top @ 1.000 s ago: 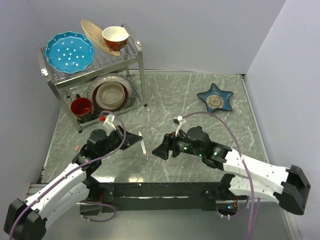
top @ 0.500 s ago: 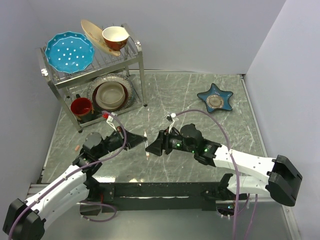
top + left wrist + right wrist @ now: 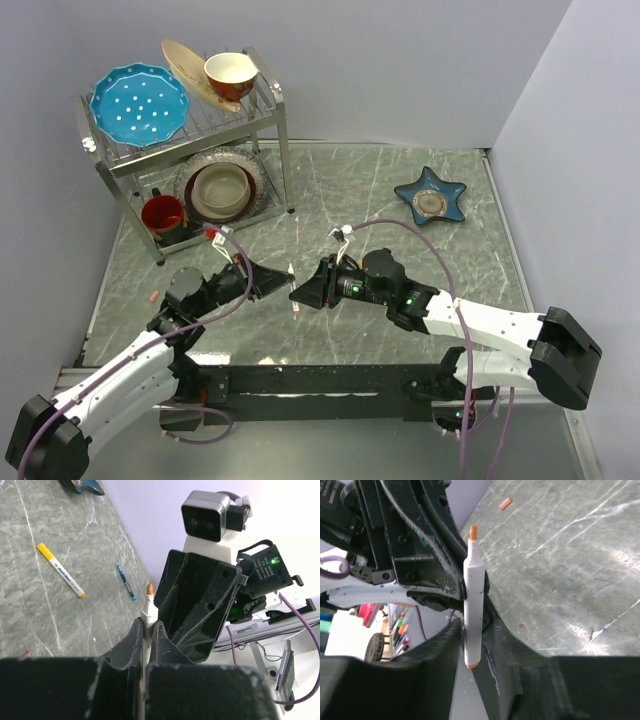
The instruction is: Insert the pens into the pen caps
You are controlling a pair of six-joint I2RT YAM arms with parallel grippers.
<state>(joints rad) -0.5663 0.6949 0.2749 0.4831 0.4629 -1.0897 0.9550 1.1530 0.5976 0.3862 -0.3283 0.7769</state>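
A white pen with an orange tip (image 3: 473, 600) stands upright above the table, also in the top view (image 3: 292, 290). My left gripper (image 3: 148, 623) is shut on its barrel (image 3: 148, 611), seen from above (image 3: 281, 283). My right gripper (image 3: 472, 626) faces it (image 3: 299, 293), its fingers closing on the pen's lower part. A small orange cap (image 3: 505, 503) lies on the table at the far left (image 3: 153, 296). A white pen with a yellow-orange end (image 3: 60, 570) and a dark blue pen (image 3: 126, 582) lie flat on the table. I see no pink cap.
A metal dish rack (image 3: 283, 150) with plates and bowls stands at the back left. A blue star-shaped dish (image 3: 431, 197) sits at the back right. Walls close in the table on three sides.
My right gripper has moved left until its fingers meet the pen held by my left gripper. My left gripper has shifted slightly right with the pen.
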